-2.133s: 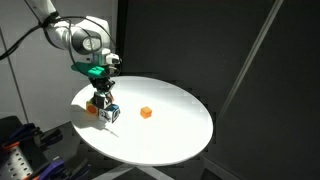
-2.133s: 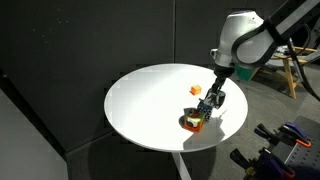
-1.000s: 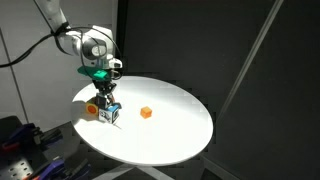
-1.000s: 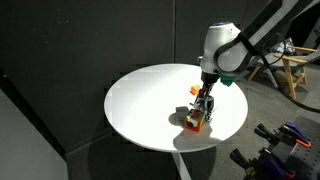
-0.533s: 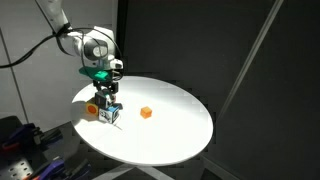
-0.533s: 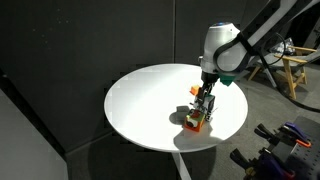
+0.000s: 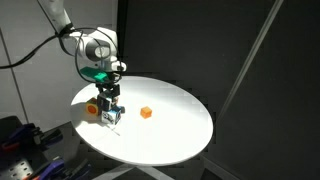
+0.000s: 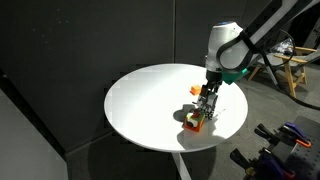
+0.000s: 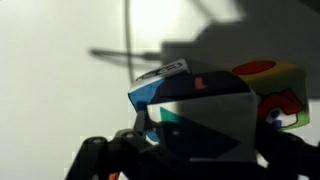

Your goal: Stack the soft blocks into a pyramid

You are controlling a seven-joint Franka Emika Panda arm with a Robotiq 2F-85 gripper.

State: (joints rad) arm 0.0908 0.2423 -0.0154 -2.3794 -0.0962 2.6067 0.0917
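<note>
The soft blocks stand in a tight group at the edge of the round white table (image 7: 170, 125). An orange-red and yellow block (image 7: 92, 108) and a blue and white block (image 7: 113, 116) lie side by side. The white and teal-green block (image 9: 205, 125) rests on top of them, with the blue one (image 9: 150, 92) and the orange-red one (image 9: 275, 95) behind it. My gripper (image 7: 107, 95) hangs straight over the group, open, its dark fingers (image 9: 95, 155) on either side of the top block. A small plain orange cube (image 7: 146, 113) sits apart towards the table's middle. In an exterior view the group (image 8: 193, 120) lies under the gripper (image 8: 208, 98).
The table edge runs close beside the stacked group (image 8: 225, 125). The small orange cube (image 8: 196, 89) lies just behind the gripper in an exterior view. Dark curtains surround the table, and a wooden frame (image 8: 290, 65) stands off to one side.
The jaws have opened off the white and teal-green block, which now rests on the two lower blocks. The arm has hardly moved.
</note>
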